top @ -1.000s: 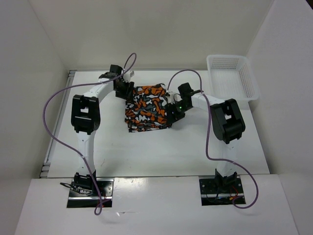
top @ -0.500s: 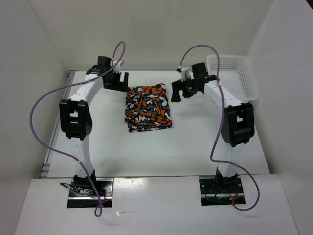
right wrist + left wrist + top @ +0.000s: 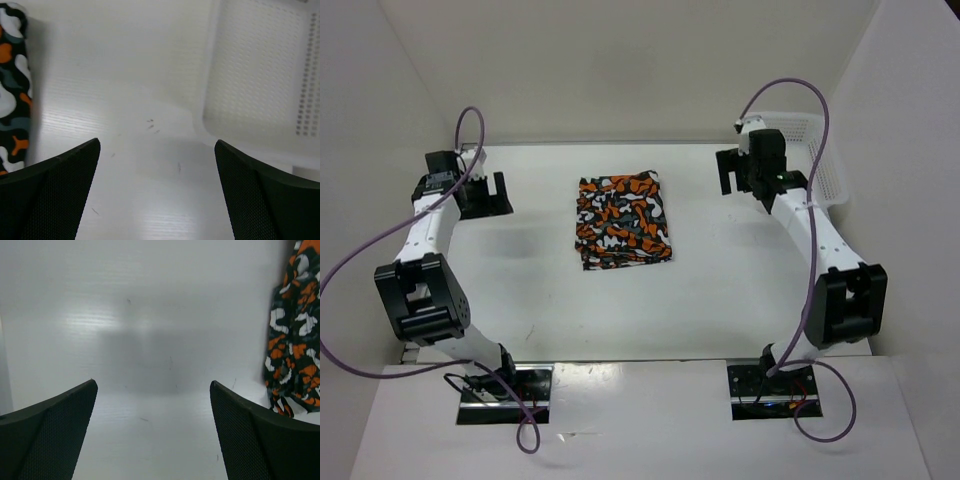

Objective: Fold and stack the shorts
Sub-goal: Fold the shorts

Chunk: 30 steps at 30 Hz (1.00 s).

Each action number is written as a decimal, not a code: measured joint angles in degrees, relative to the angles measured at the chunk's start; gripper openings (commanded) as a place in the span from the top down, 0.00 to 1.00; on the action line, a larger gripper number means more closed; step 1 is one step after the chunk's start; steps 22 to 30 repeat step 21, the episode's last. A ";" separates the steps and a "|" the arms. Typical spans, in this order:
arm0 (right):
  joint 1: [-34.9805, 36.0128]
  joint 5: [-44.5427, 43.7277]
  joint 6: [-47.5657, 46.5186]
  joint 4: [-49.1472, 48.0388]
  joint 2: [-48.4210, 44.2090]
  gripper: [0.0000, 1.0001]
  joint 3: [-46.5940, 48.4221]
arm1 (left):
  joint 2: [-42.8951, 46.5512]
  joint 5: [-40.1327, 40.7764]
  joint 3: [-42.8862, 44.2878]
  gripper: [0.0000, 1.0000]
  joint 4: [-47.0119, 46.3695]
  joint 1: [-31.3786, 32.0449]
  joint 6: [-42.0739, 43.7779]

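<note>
- Squarely between the two arms, the shorts (image 3: 622, 222) lie as a flat folded stack in the middle of the surface (image 3: 720, 290), a little toward its far side, with layered edges showing along the near end.
- Its long axis runs roughly far to near, slightly tilted.
- Neither arm touches it: the left gripper (image 3: 487, 203) hangs well off to its left and the right gripper (image 3: 740, 178) off to its right and a bit farther back. The right one looks marginally nearer.
- Both have jaws spread wide and hold nothing; each wrist view shows only bare surface between the fingers, with cloth at the frame edge.
- A white mesh basket (image 3: 825, 160) sits in the far right corner, just behind the right arm, and nothing stands between either gripper and the stack.
</note>
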State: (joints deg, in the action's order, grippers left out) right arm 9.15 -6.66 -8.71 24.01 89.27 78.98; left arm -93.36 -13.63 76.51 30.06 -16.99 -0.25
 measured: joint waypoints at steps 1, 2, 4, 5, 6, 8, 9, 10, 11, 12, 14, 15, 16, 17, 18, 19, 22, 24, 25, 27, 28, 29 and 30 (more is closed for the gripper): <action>-0.04 -1.57 0.13 0.07 -1.66 0.00 -1.73 | 1.49 0.09 -1.92 0.00 -0.04 -0.11 0.00; -0.04 -2.93 0.17 -0.07 -3.43 0.00 -3.45 | 2.67 0.20 -3.23 0.00 0.17 -0.24 0.02; -0.07 -4.92 0.33 -0.11 -7.06 0.00 -6.36 | 5.22 0.26 -5.09 0.00 0.33 -0.42 0.02; -0.07 -5.66 0.33 -0.24 -9.03 0.00 -7.80 | 6.25 0.31 -5.64 0.00 0.17 -0.57 0.02; -0.07 -6.36 0.33 -0.35 -11.04 0.00 -9.14 | 7.15 0.33 -6.01 0.00 0.04 -0.74 0.02; -0.07 -7.52 0.33 -0.55 -15.06 0.00 -11.67 | 8.63 0.37 -6.38 0.00 -0.66 -0.90 0.02; -0.07 -7.85 0.33 -0.72 -16.83 0.00 -12.76 | 9.18 0.39 -6.54 0.00 -0.83 -0.94 0.02; -0.07 -8.13 0.33 -0.70 -18.58 0.00 -13.81 | 9.70 0.42 -6.67 0.00 -0.96 -0.94 0.02; -0.07 -8.39 0.33 -0.72 -20.20 0.00 -14.71 | 10.29 0.42 -6.91 0.00 -1.14 -0.94 0.02; -0.07 -8.74 0.33 -0.81 -21.42 0.00 -15.39 | 10.91 0.44 -7.30 0.00 -1.36 -0.94 0.02; -0.07 -9.25 0.31 -0.85 -23.34 0.00 -16.63 | 11.98 0.42 -7.93 0.00 -1.38 -0.94 0.00; -0.07 -9.33 0.31 -0.85 -24.02 0.00 -17.14 | 12.37 0.42 -8.17 0.00 -1.40 -0.94 0.02; -0.07 -9.44 0.31 -0.90 -24.63 0.00 -17.59 | 12.83 0.44 -8.50 0.00 -1.46 -0.94 0.02; -0.07 -9.51 0.31 -0.83 -25.24 0.00 -18.10 | 13.38 0.44 -8.87 0.00 -1.51 -0.94 0.02; -0.07 -9.60 0.31 -0.79 -25.81 0.00 -18.43 | 13.84 0.42 -9.27 0.00 -1.55 -0.94 0.02; -0.07 -9.66 0.31 -0.81 -26.18 0.00 -18.67 | 14.27 0.42 -9.55 0.00 -1.46 -0.94 0.02; -0.07 -9.66 0.31 -0.74 -26.84 0.00 -18.82 | 15.15 0.39 -9.88 0.00 -1.44 -0.94 0.02; -0.07 -9.66 0.31 -0.74 -26.84 0.00 -18.82 | 15.15 0.39 -9.88 0.00 -1.44 -0.94 0.02; -0.07 -9.66 0.31 -0.74 -26.84 0.00 -18.82 | 15.15 0.39 -9.88 0.00 -1.44 -0.94 0.02; -0.07 -9.66 0.31 -0.74 -26.84 0.00 -18.82 | 15.15 0.39 -9.88 0.00 -1.44 -0.94 0.02; -0.07 -9.66 0.31 -0.74 -26.84 0.00 -18.82 | 15.15 0.39 -9.88 0.00 -1.44 -0.94 0.02; -0.07 -9.66 0.31 -0.74 -26.84 0.00 -18.82 | 15.15 0.39 -9.88 0.00 -1.44 -0.94 0.02; -0.07 -9.66 0.31 -0.74 -26.84 0.00 -18.82 | 15.15 0.39 -9.88 0.00 -1.44 -0.94 0.02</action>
